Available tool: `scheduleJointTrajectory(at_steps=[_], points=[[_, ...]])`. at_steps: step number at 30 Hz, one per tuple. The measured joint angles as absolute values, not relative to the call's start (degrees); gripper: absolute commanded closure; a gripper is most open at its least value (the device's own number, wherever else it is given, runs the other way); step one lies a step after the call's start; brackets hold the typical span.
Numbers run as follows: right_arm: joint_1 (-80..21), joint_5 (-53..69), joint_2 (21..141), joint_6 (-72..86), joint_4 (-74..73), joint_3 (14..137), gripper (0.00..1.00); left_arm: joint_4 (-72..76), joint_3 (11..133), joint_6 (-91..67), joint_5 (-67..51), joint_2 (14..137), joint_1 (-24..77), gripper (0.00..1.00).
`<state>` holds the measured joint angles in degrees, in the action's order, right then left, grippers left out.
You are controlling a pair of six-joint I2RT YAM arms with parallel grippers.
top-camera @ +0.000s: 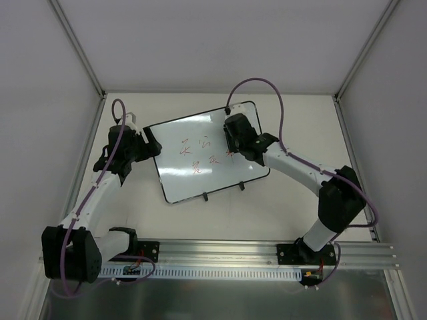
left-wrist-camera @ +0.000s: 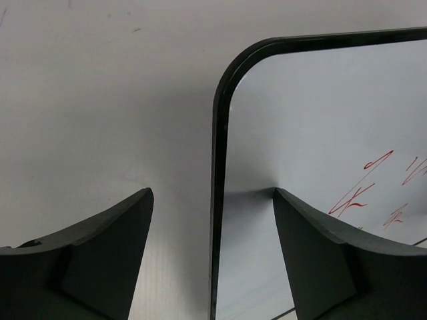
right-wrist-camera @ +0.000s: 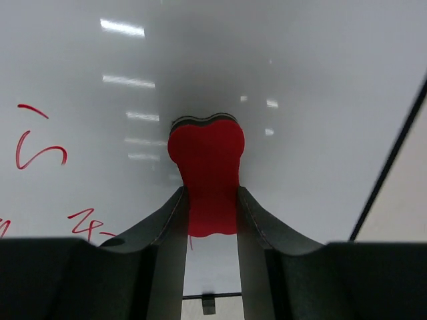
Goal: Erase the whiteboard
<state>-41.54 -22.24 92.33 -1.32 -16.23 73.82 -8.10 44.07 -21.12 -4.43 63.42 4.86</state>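
Observation:
The whiteboard (top-camera: pixel 190 180) lies tilted on the table, with red scribbles (top-camera: pixel 200 155) in its middle. My left gripper (top-camera: pixel 153 143) is open at the board's left edge. In the left wrist view it (left-wrist-camera: pixel 212 195) straddles the black rim, one finger over the table and the other over the board (left-wrist-camera: pixel 320 107). My right gripper (top-camera: pixel 233 144) is over the board's right part, shut on a small red block (right-wrist-camera: pixel 207 167) that presses against the white surface (right-wrist-camera: pixel 300 80). Scribbles (right-wrist-camera: pixel 40 150) lie to the block's left.
Two black clips (top-camera: pixel 205 197) sit on the board's near edge; one shows in the right wrist view (right-wrist-camera: pixel 208 303). Grey walls enclose the table; an aluminium rail (top-camera: pixel 220 257) runs along the near edge.

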Motion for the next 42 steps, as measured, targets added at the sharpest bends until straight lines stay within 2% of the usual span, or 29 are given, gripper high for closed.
scheduleJointTrajectory(at_steps=[1, 7, 9, 17, 26, 28, 36, 42], points=[[-42.5, -22.2, 93.8, -1.8, -15.4, 73.8, 1.0, -7.8, 44.1, -21.1, -4.7, 63.4, 4.9, 0.32], [-45.2, -22.5, 97.1, -2.7, -11.4, 73.9, 1.0, -4.5, 43.4, -20.9, -6.5, 63.5, 4.8, 0.44], [-46.0, -22.7, 97.3, -2.7, -10.0, 73.9, 1.0, -3.8, 42.5, -21.1, -7.3, 63.7, 4.8, 0.52], [-49.2, -23.7, 98.8, -2.6, -7.7, 73.9, 1.0, -0.2, 41.3, -21.7, -9.9, 64.5, 4.8, 0.65], [-52.8, -23.8, 98.9, -1.3, -7.0, 73.2, 1.0, 1.6, 40.1, -21.6, -11.0, 64.0, 4.4, 0.95], [-54.5, -23.7, 99.3, -0.4, -6.9, 73.2, 1.0, 1.9, 39.4, -21.6, -11.1, 63.0, 4.4, 0.99], [-61.8, -26.0, 103.1, 1.8, -5.8, 74.1, 1.0, 3.3, 36.4, -21.0, -10.8, 60.2, 4.4, 1.0], [-62.7, -30.2, 101.9, 4.3, -3.3, 70.8, 1.0, 4.0, 35.0, -19.1, -10.9, 58.5, 4.6, 1.0]])
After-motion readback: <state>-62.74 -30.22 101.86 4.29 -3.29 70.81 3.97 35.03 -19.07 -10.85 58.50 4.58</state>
